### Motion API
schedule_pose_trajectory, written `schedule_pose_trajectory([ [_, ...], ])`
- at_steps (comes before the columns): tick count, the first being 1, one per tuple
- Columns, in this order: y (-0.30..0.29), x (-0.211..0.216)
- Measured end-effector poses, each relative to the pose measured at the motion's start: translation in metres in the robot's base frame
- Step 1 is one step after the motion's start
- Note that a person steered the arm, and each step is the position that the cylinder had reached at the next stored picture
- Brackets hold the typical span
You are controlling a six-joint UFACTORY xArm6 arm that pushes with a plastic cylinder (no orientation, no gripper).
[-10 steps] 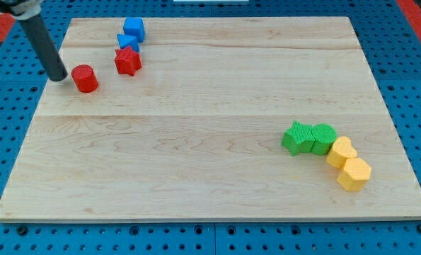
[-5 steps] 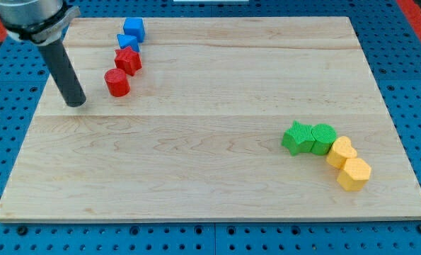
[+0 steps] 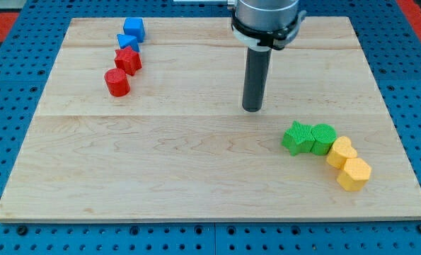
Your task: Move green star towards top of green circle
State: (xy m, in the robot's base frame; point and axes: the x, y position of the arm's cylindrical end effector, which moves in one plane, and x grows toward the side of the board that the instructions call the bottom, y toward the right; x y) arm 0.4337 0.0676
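Now the robot's tip rests bare, touching nothing, far-left of the green star, which abuts the green circle, seemingly lining up a push.

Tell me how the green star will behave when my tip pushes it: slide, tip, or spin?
The green star looks squat and flat-based, so probably slides rather than tips. Its points may make it spin under an off-centre push. It touches the green circle, which will likely move too.

Green star, green circle
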Motion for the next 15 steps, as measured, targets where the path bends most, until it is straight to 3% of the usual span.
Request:
schedule_pose_trajectory([
  [3, 0.001, 0.120],
  [4, 0.048, 0.117],
  [8, 0.107, 0.056],
  [10, 0.105, 0.048],
  [12, 0.081, 0.098],
  [15, 0.057, 0.049],
])
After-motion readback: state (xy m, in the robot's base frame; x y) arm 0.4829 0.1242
